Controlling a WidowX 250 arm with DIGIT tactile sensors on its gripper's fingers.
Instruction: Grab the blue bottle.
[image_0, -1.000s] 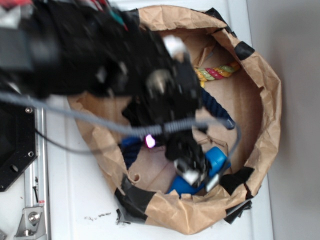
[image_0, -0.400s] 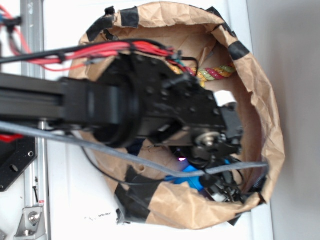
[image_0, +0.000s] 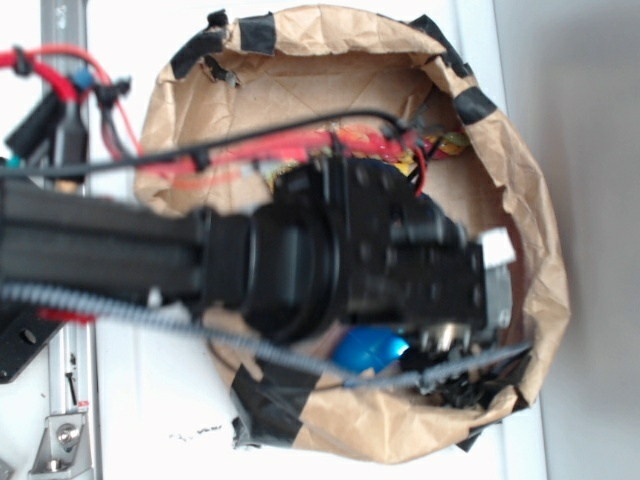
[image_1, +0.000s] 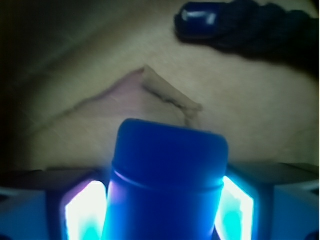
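Where the wrist view looks down between the fingers, the blue bottle (image_1: 167, 185) fills the lower middle, its narrower cap end pointing away from the camera toward the brown paper floor. Glowing finger pads (image_1: 86, 212) sit just beside it on the left and right, very close to its sides; whether they actually press on it I cannot tell, so the end effector (image_1: 162, 212) is around the bottle but its grip is uncertain. Farther off, at the upper right of that view, lies a dark navy rope (image_1: 250, 22) with a glossy blue tip, well apart from the bottle.

From the exterior view, the black arm (image_0: 330, 265) reaches from the left into a crumpled brown paper bowl (image_0: 520, 150) patched with black tape, standing on a white bench (image_0: 140, 400). Only a rounded bright-blue part of the bottle (image_0: 368, 350) shows beneath the arm, near the bowl's lower rim. Red wires (image_0: 240, 158) run along the arm, and a bit of multicoloured rope (image_0: 445, 143) peeks out at the bowl's upper right.
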